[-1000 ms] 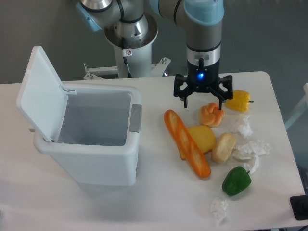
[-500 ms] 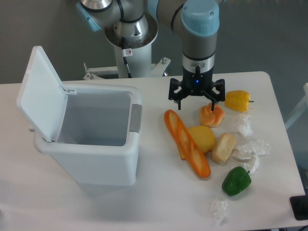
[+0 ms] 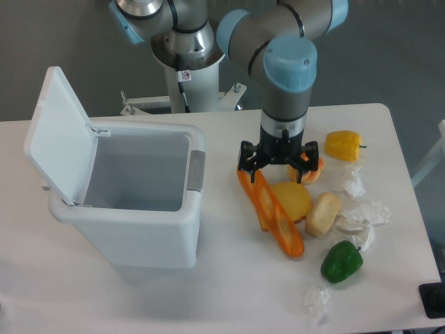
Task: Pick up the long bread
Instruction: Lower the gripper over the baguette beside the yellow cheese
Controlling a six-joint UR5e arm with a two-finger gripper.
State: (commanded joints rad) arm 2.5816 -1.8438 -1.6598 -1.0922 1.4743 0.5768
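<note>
A white table (image 3: 208,292) stands before a grey wall. At its left sits a white bin (image 3: 139,202), lid raised, with nothing visible inside. The long bread (image 3: 274,219), slim and orange-brown with pale slashes, lies diagonally at the centre, beside a yellow piece (image 3: 295,200) and a beige roll (image 3: 323,213). The gripper (image 3: 278,167) hangs over its upper end, jaws spread wide.

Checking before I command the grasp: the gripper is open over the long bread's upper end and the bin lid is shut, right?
Not quite. The camera view shows the bin lid standing open. The rest holds: the gripper is open over the long bread's upper end.
</note>
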